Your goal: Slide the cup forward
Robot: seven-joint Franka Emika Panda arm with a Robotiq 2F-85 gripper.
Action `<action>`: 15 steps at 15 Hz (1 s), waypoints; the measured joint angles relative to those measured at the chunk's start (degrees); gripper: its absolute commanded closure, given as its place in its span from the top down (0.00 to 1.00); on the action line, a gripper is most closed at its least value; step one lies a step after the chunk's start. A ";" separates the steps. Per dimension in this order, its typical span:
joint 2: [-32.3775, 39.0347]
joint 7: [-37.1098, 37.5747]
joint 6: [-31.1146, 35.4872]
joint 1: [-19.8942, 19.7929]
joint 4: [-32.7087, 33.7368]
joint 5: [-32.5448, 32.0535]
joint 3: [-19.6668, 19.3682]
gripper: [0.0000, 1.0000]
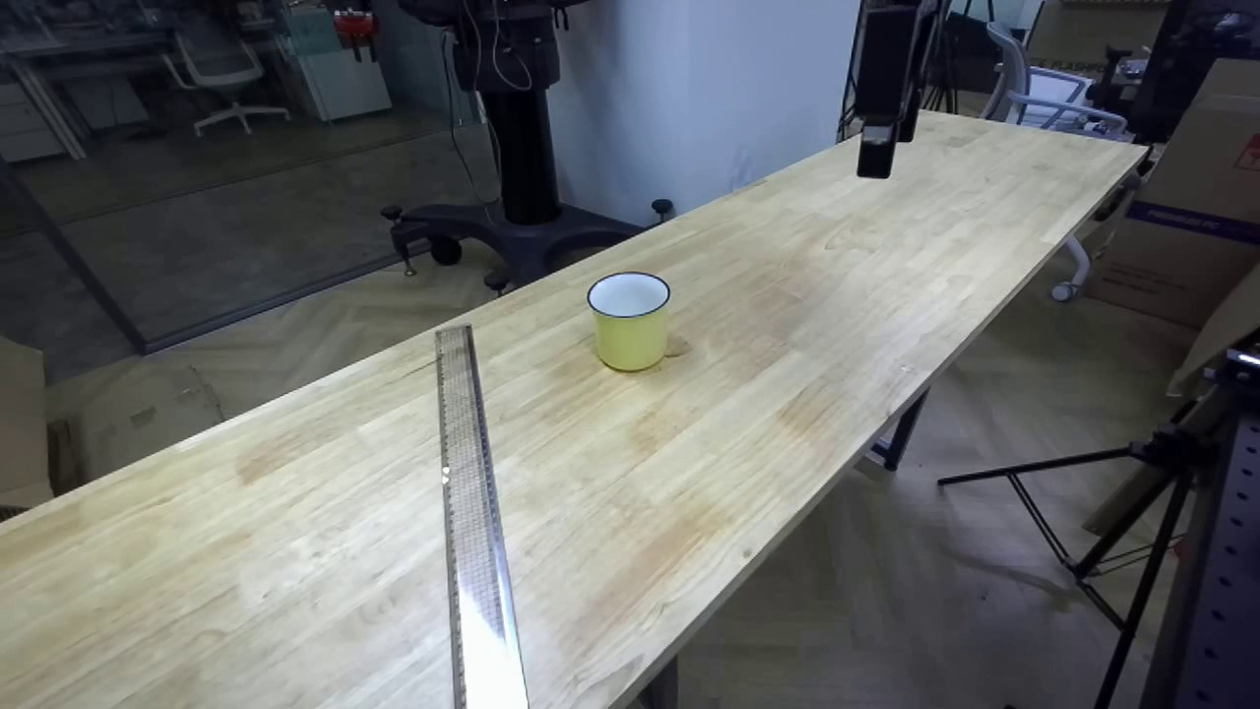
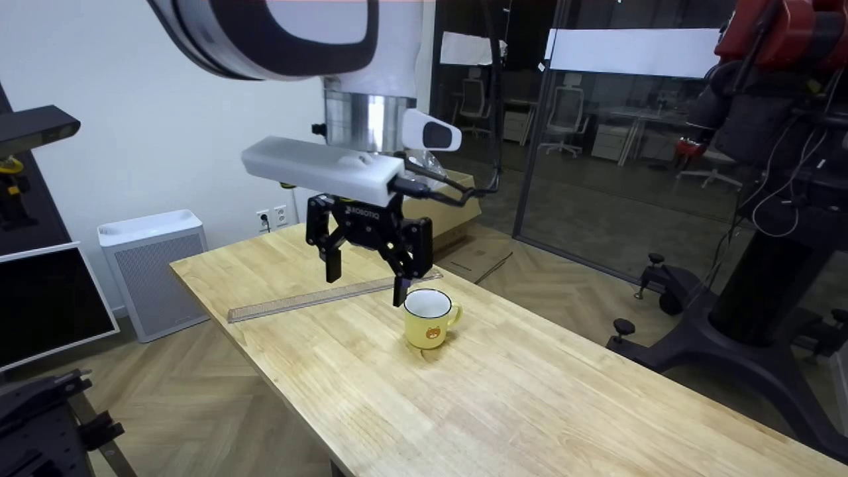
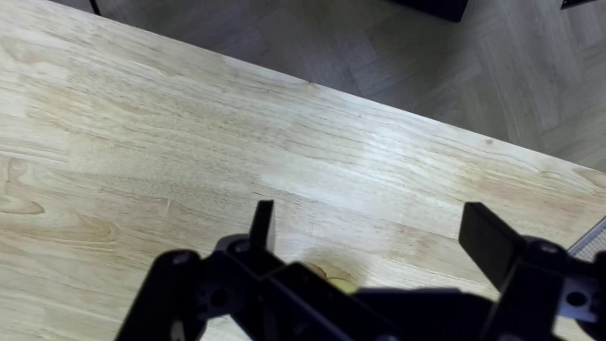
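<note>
The yellow cup [image 1: 632, 343] stands upright on the wooden table [image 1: 787, 286]. Its white inside and dark rim line show in both exterior views. In an exterior view the cup [image 2: 419, 329] shows its handle and a small bear face. In the wrist view only a sliver of the cup [image 3: 343, 285] shows behind my gripper's linkage. My gripper [image 2: 367, 281] is open and empty, pointing down above the table and apart from the cup. Its fingers [image 3: 369, 208] are wide apart in the wrist view. Only its lower part [image 1: 881, 148] shows at the top of an exterior view.
A clear ruler [image 1: 475, 502] lies across the table beyond the cup; its edge [image 3: 589, 239] shows in the wrist view. A black wheeled stand [image 1: 527, 158] is beside the table's long edge. A cardboard box [image 2: 444, 212] stands behind the table.
</note>
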 measured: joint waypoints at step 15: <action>36.10 7.94 1.07 1.47 34.74 0.16 3.88 1.00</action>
